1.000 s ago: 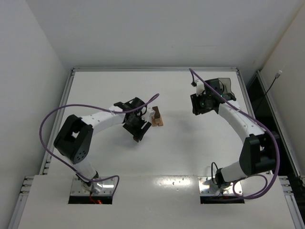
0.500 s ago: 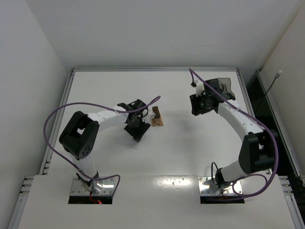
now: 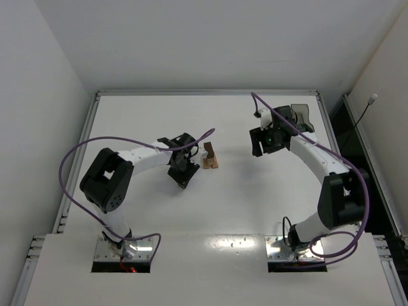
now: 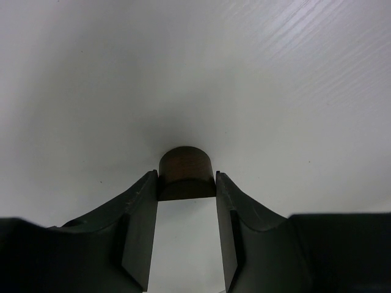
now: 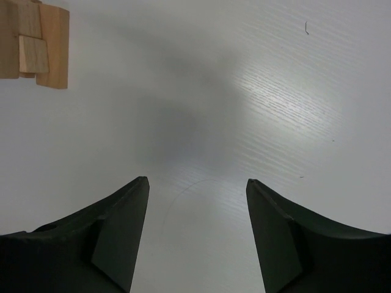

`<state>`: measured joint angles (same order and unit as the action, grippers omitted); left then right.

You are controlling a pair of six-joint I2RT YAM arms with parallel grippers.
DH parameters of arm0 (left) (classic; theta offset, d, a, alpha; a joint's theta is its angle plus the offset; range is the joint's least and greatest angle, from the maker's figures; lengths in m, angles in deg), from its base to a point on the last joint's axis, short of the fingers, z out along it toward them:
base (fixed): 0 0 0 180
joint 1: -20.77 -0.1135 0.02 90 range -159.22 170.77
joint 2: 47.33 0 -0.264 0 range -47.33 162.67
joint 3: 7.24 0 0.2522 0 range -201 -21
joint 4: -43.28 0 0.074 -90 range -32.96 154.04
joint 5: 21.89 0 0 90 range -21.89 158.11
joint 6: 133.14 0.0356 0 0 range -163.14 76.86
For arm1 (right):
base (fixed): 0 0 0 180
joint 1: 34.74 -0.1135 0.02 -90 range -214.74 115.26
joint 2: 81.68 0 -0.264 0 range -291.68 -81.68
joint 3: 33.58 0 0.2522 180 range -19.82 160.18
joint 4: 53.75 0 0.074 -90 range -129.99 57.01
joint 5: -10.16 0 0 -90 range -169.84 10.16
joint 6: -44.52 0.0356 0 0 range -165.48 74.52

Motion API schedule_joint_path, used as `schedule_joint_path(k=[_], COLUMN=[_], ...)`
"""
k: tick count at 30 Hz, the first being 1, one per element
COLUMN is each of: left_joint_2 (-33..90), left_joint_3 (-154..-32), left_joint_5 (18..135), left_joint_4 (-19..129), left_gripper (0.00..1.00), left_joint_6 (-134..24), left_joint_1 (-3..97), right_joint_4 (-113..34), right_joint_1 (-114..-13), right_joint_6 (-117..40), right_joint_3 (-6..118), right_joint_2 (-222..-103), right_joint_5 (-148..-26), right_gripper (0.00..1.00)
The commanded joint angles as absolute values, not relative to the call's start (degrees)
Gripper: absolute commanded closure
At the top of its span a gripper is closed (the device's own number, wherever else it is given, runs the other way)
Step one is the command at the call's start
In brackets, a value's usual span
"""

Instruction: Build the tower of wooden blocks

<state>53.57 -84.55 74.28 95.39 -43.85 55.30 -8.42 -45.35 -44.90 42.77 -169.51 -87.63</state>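
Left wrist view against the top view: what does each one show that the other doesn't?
Left wrist only: a dark block clamped between the fingers of the left gripper. Top only: the tower, the right gripper and the grey tray. Both: the left gripper and the white table.

The table [image 3: 242,191] is smooth white board with a faint grain and a soft sheen. The tower [image 5: 36,43] is bare light wood, matt, its grain lines visible. The round block [image 4: 186,168] is dark brown wood, smooth and dull. The left gripper [image 4: 186,183] and right gripper [image 5: 197,181] have fingers of what looks like matt black plastic. Right of the tower, the tray [image 3: 301,115] is smoky translucent plastic.
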Motion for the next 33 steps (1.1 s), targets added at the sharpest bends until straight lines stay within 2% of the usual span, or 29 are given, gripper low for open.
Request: schedule_joint_path(k=[1,3,7,12,14,20,25,33], left_joint_2=[50.41,46.65,37.78,24.77,15.84,-2.75,-7.51,-5.85], left_joint_3=[-84.81,-83.5,-79.46,-72.96,-70.41,-59.24,-55.81,-55.8], left_joint_5=[75.57,76.72,82.33,86.65,82.46,72.69,67.41,65.47], left_joint_4=[94.31,93.08,89.3,83.87,80.96,70.94,69.26,65.48], left_gripper=[0.9,0.99,1.0,1.0,1.0,1.0,1.0,1.0], left_joint_6=[-44.28,-43.76,-43.75,-46.99,-49.11,-51.49,-50.0,-47.71], left_joint_1=[55.84,55.84,53.3,51.19,51.97,55.23,56.28,57.34], right_joint_4=[-9.41,-10.02,-11.16,-10.2,-10.98,-11.6,-14.94,-15.13], right_joint_1=[-45.11,-45.11,-45.11,-42.84,-42.3,-42.83,-45.37,-52.04], right_joint_6=[-45.39,-46.01,-45.49,-43.11,-40.58,-38.36,-35.29,-35.02], right_joint_3=[43.55,42.33,41.79,43.64,44.95,49.0,52.25,56.38], right_joint_2=[-167.46,-166.59,-164.73,-167.63,-168.77,-172.02,-172.64,-175.19], right_joint_5=[-90.56,-93.01,-98.2,-118.3,-126.28,-137.57,-144.17,-148.22], right_gripper=[0.38,0.34,0.3,0.24,0.24,0.24,0.24,0.25])
